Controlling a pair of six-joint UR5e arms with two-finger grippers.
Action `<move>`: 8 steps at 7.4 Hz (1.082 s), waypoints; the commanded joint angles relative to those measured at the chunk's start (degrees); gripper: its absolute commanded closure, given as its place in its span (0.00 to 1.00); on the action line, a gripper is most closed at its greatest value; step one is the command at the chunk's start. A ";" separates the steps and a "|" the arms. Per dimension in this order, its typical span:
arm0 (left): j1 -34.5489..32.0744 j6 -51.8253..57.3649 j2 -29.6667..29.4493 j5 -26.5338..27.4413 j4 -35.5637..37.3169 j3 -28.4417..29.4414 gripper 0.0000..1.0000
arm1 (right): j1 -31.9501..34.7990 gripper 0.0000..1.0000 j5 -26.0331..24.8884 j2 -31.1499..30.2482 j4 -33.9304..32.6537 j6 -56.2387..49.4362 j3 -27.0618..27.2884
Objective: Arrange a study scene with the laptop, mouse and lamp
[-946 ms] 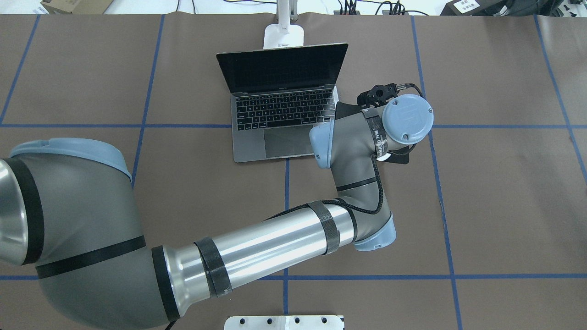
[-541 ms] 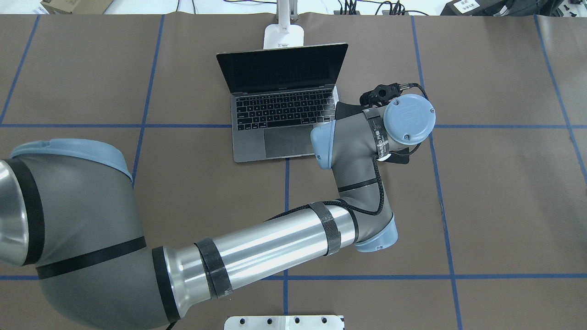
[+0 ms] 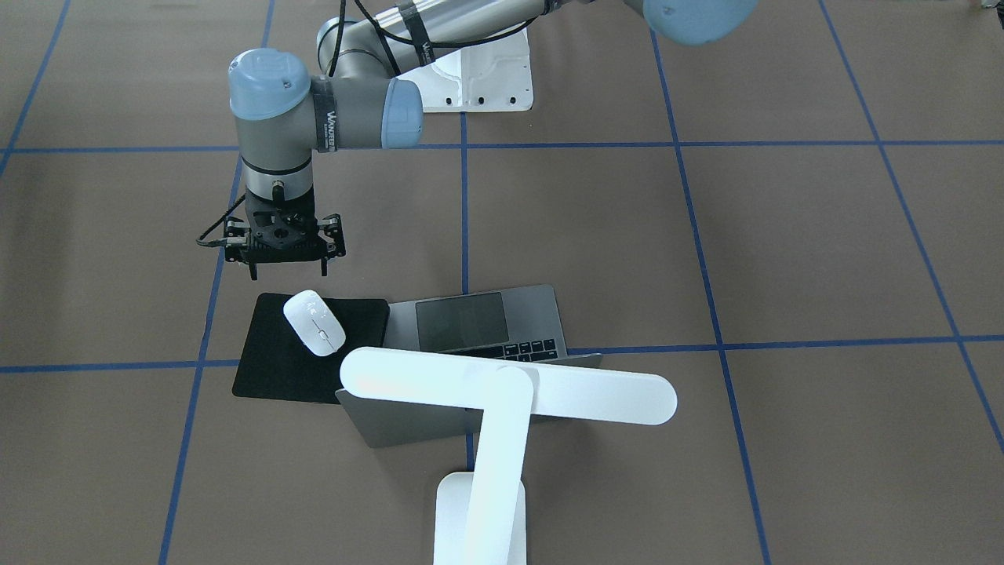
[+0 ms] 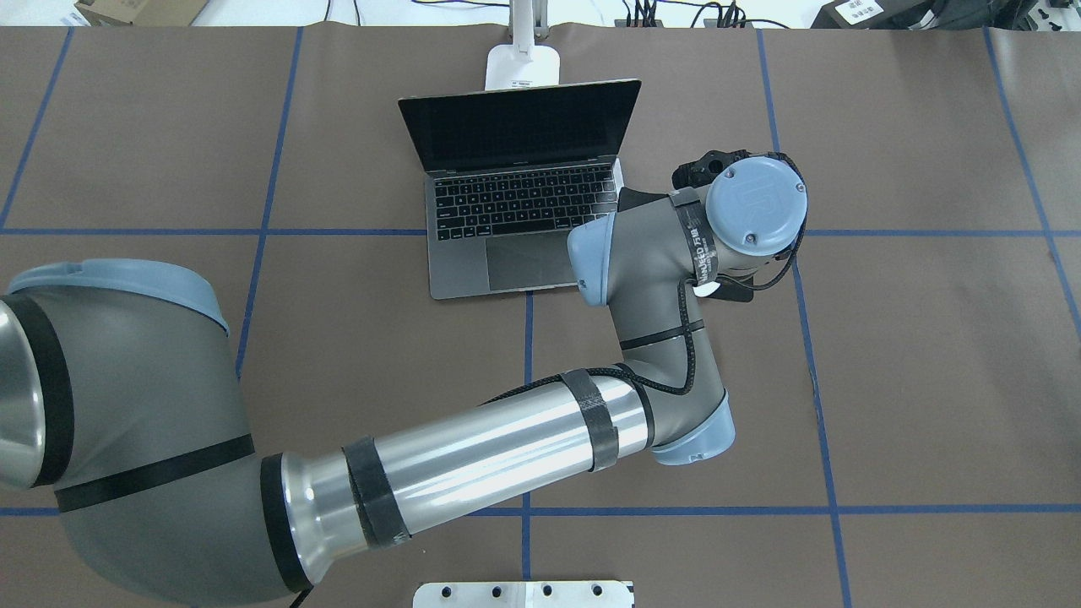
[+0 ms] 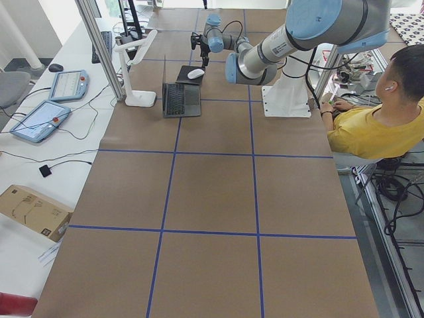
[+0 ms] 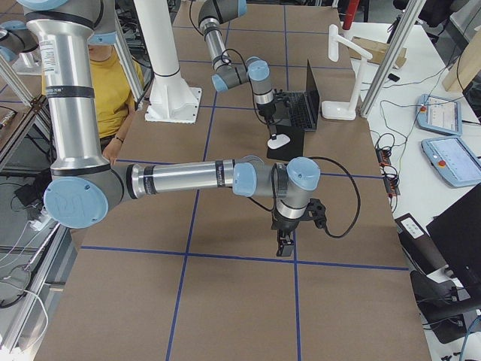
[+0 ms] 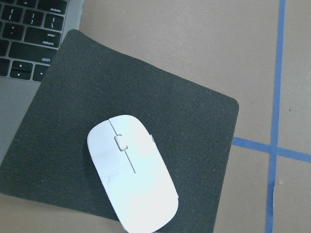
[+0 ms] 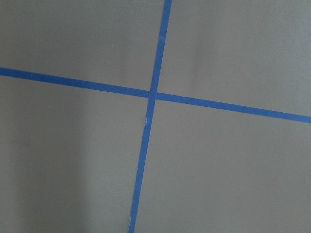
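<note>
Crossing brown paper surface (image 4: 929, 380), blue tape lines (image 4: 676, 511); left claw (image 3: 288, 269) apart above mouse (image 3: 314, 322); right claw (image 6: 282, 246): cannot tell.

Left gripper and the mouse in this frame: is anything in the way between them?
Nothing visible is. The left gripper hangs open and empty in the air close to the mouse, which lies bare on the black mat beside the laptop. The left wrist view shows the mouse's top uncovered.
</note>
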 commanded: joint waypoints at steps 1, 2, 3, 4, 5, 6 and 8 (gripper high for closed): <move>-2.45 5.83 8.46 -8.10 11.79 -16.32 0.00 | 0.00 0.00 0.00 0.00 0.70 0.00 -0.01; -4.20 9.24 13.81 -10.66 15.67 -24.14 0.00 | 0.00 0.00 -0.09 -0.26 1.66 0.00 -0.18; -6.39 13.19 20.13 -13.65 19.45 -32.66 0.00 | 0.09 0.00 -0.09 -0.26 2.37 0.00 -0.88; -9.46 18.63 28.03 -17.07 22.97 -42.49 0.00 | 0.09 0.00 -0.09 -0.44 2.72 -0.09 -1.49; -12.89 26.17 37.07 -20.06 25.87 -52.95 0.00 | 0.09 0.00 0.00 -0.53 2.81 -0.09 -1.94; -16.66 33.55 44.90 -22.01 28.51 -60.88 0.00 | 0.09 0.00 -0.09 -0.79 2.73 -0.09 -2.03; -24.92 49.45 59.58 -25.78 30.56 -69.28 0.00 | 0.61 0.00 0.08 -1.40 2.81 -0.09 -1.85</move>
